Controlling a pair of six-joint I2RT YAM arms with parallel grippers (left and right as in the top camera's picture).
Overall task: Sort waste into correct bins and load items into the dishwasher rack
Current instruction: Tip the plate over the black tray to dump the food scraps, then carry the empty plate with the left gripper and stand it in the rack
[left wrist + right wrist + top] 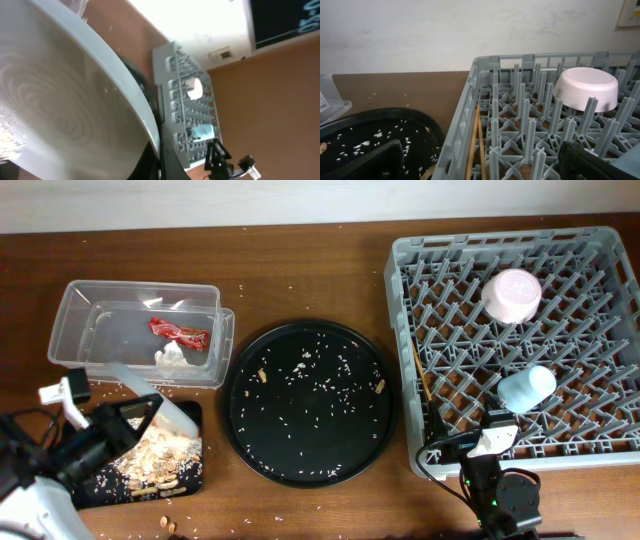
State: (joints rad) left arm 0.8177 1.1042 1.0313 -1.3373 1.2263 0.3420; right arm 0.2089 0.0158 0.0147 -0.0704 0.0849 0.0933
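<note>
Two hands are mine here. Biggest, the dishwasher rack (480, 242) stands at the counter's (300, 270) right, my right hand (480, 147) spread wide and empty at its near edge. The clear tub (120, 320) lies far left, the black tray (100, 492) of food scraps (160, 455) nearer me. My left hand (110, 435) clamps the plate (150, 392), tilted over that tray. In the rack: upturned bowl (511, 295), cup (527, 388), chopsticks (475, 135). In the tub: red wrapper (180, 332), tissue (172, 356).

Seemingly a robotics lab or test room: a brown wooden table (300, 270) against a bare white wall (445, 30) (kitchen props only, like the dishwasher rack (500, 243)), with loose cables (428, 463).
</note>
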